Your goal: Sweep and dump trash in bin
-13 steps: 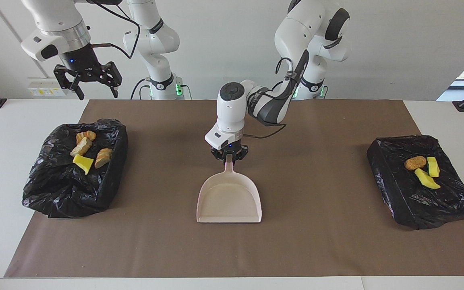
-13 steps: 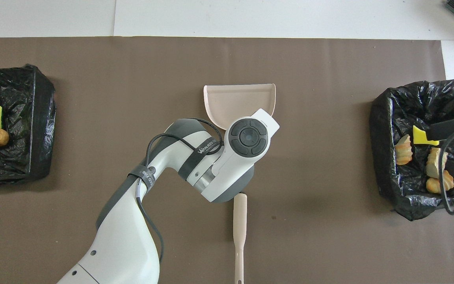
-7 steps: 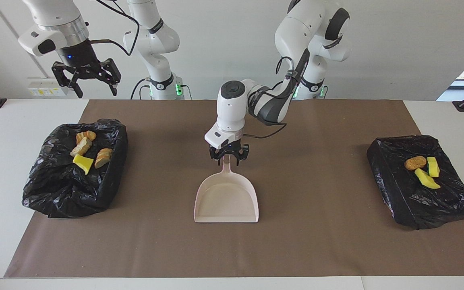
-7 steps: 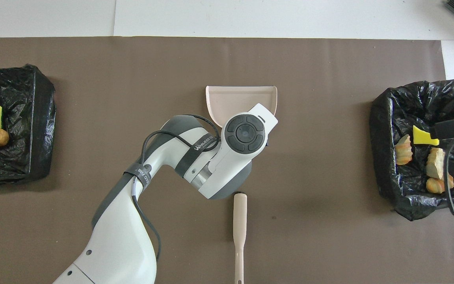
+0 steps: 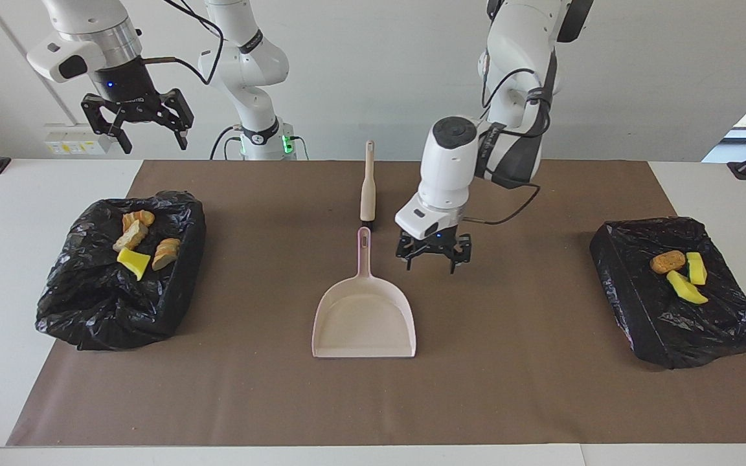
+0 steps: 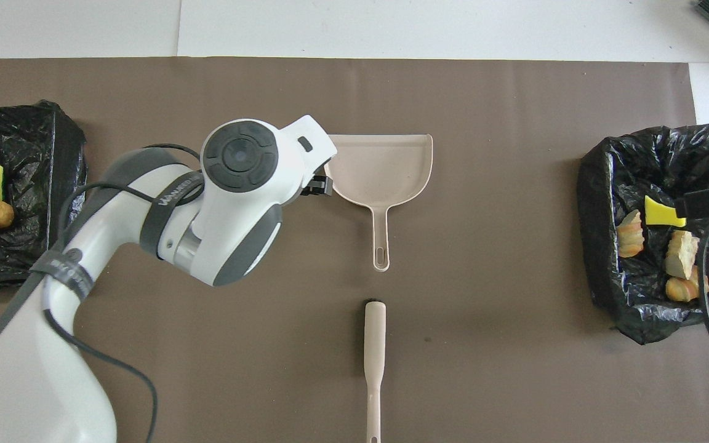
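We judge the work nearly done: all trash lies in two black bags, four pieces (image 5: pixel 136 243) at the surface's right-arm edge, three (image 5: pixel 680 272) at the left-arm edge. Dustpan (image 5: pixel 364 320) and brush (image 5: pixel 368 184) lie mid-surface, released. The left tool (image 5: pixel 433 254) hangs open and empty beside the dustpan's handle; the right tool (image 5: pixel 138 123) waits open and empty, raised near its bag.

Dustpan (image 6: pixel 385 166) lies flat mid-mat, handle toward 6 o'clock | brush (image 6: pixel 374 357) at its 6 o'clock, apart | left arm (image 6: pixel 219 203) at its 9 o'clock | trash (image 6: pixel 668 246) sits in black-lined bin (image 6: pixel 600 203), 3 o'clock
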### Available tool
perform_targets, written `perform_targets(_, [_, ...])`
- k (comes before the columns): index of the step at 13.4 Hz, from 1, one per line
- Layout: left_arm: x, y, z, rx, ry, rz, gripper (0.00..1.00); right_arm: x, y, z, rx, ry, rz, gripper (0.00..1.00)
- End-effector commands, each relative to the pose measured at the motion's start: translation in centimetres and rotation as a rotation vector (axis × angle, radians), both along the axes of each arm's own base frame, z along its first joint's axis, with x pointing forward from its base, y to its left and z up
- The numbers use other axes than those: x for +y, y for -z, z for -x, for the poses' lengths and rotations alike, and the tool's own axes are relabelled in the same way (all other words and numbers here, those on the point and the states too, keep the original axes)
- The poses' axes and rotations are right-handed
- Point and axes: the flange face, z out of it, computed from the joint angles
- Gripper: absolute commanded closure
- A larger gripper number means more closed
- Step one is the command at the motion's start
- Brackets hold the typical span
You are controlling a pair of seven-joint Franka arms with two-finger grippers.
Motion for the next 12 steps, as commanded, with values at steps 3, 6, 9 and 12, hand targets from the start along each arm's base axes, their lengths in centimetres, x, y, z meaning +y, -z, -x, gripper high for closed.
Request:
perform_targets(3, [10.8,-8.6,3.0,0.012,0.055,-0.079,0.00,-0.2,0.0,0.5,-0.007,-0.020,-0.013,0.00])
perform_targets(6, [14.8,-12.9,3.7,0.006,0.016,-0.077,0.00,-0.1,0.0,0.5,-0.007,-0.021,-0.013,0.00])
perform_targets(9, [18.2,-18.7,3.6,0.033,-0.017,-0.064,0.00,-0.1,0.0,0.5,-0.007,-0.021,-0.013,0.00])
perform_targets(12, [23.4,-21.7,3.6,0.069,-0.018,0.004,0.00,-0.1,0.0,0.5,-0.007,-0.021,-0.013,0.00])
